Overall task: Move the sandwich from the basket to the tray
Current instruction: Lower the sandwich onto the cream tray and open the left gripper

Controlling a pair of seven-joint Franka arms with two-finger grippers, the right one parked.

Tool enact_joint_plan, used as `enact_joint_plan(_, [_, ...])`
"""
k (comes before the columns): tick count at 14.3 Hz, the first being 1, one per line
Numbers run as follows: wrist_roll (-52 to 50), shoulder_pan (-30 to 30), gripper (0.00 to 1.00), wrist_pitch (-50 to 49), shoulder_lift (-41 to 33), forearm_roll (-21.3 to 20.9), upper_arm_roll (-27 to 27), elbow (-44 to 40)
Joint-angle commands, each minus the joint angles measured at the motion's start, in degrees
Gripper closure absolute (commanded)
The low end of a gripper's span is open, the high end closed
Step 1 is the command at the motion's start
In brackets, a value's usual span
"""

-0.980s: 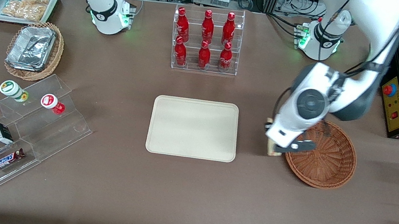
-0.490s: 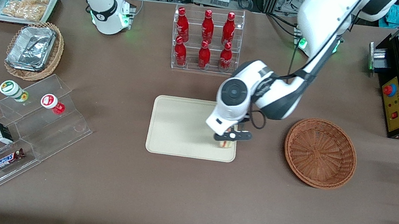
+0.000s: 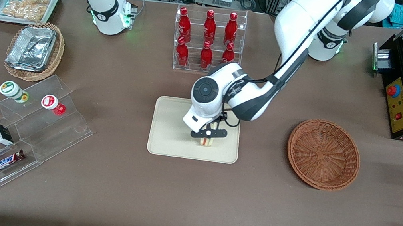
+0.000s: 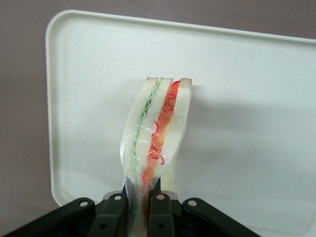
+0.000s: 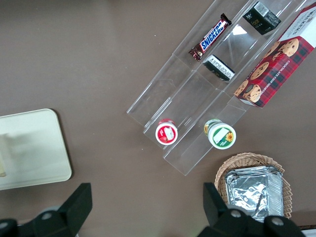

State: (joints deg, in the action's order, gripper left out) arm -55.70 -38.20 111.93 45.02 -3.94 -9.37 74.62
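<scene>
The left arm's black two-finger gripper (image 3: 207, 136) is clamped on the clear-wrapped triangular white-bread sandwich with red and green filling (image 4: 154, 143), pinching it at one end, and holds it over the flat cream-beige rectangular tray (image 3: 170, 132). Half a second ago it hung over the tray's edge nearest the round reddish-brown wicker basket (image 3: 323, 154); now it has moved inward, toward the tray's middle, and the basket lies empty, well apart. The brown table (image 3: 187, 199) also carries a clear rack of red bottles (image 3: 208, 41), farther from the front camera than the tray, and clear stepped shelves of snacks (image 3: 15, 140) toward the parked arm's end.
</scene>
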Motion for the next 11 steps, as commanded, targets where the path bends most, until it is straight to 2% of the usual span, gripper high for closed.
enact_joint_plan(1, [-2.5, -2.3, 1.0, 0.3, 3.5, -0.4, 0.7, -4.3])
enact_joint_plan(4, [-2.7, -2.6, 0.96, 2.1, 4.5, -0.5, 0.7, -4.5])
enact_joint_plan(5, [-2.8, -2.5, 0.77, 2.4, 4.6, -0.5, 0.7, -4.5])
enact_joint_plan(6, [-2.9, -2.5, 0.01, 2.7, 4.6, -0.5, 0.7, -4.5])
enact_joint_plan(11, [-4.9, -2.3, 0.0, 2.1, 1.7, -0.6, 0.8, -4.1])
